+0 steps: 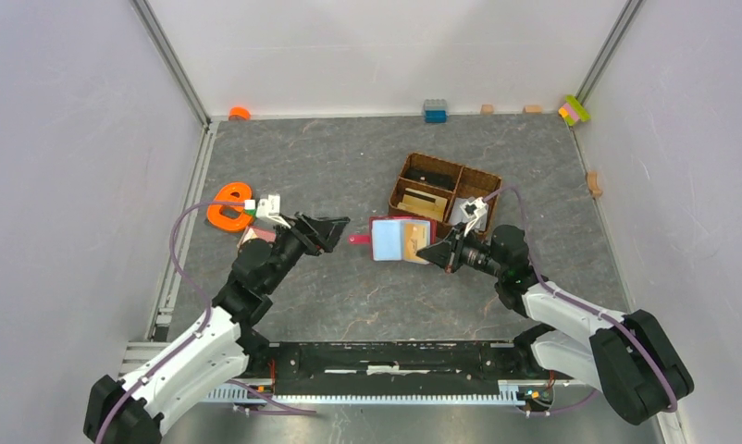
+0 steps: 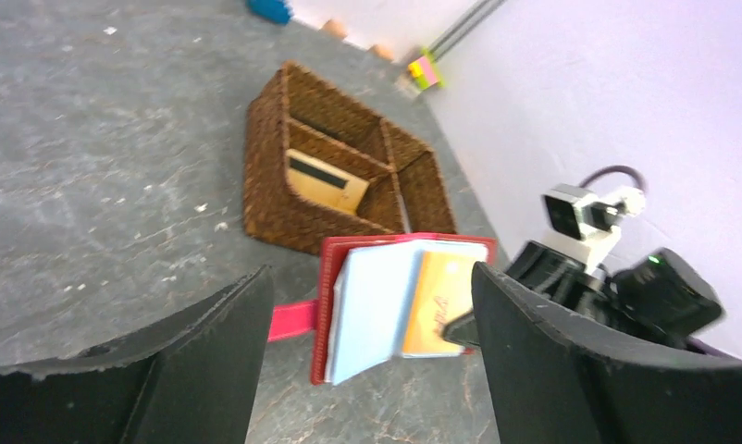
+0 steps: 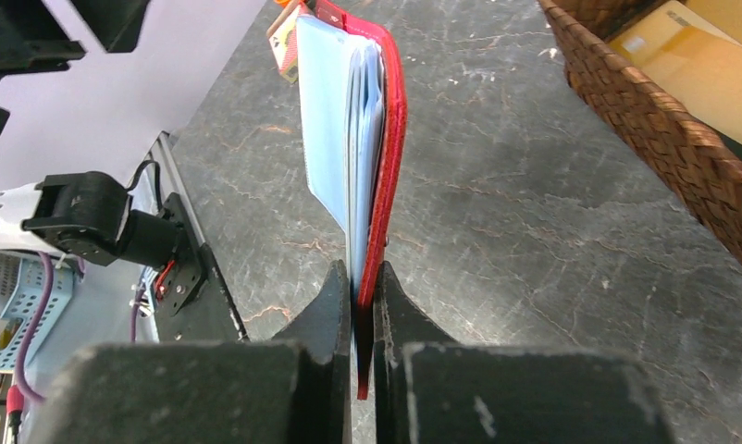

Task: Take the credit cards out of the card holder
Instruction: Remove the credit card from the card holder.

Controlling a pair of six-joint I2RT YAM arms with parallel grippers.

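Card holder (image 3: 390,139) is open, its edge pinched tight by right fingers (image 3: 332,310); one credit card shows, any more hidden. Left fingers (image 2: 210,342) spread wide, empty.

The near edge of the card holder (image 3: 390,139) is hidden between the pinched fingers (image 3: 335,314) of the right gripper (image 3: 363,301), whose wrist view cuts off the basket (image 3: 654,111) at its right edge. In the left wrist view the print on the orange-tan card (image 2: 439,301) is blurred, and the 2 fingers (image 2: 210,361) of the left gripper (image 2: 369,273) run off the bottom. From above, a pinkish object (image 1: 256,236) sits half hidden under the left arm.
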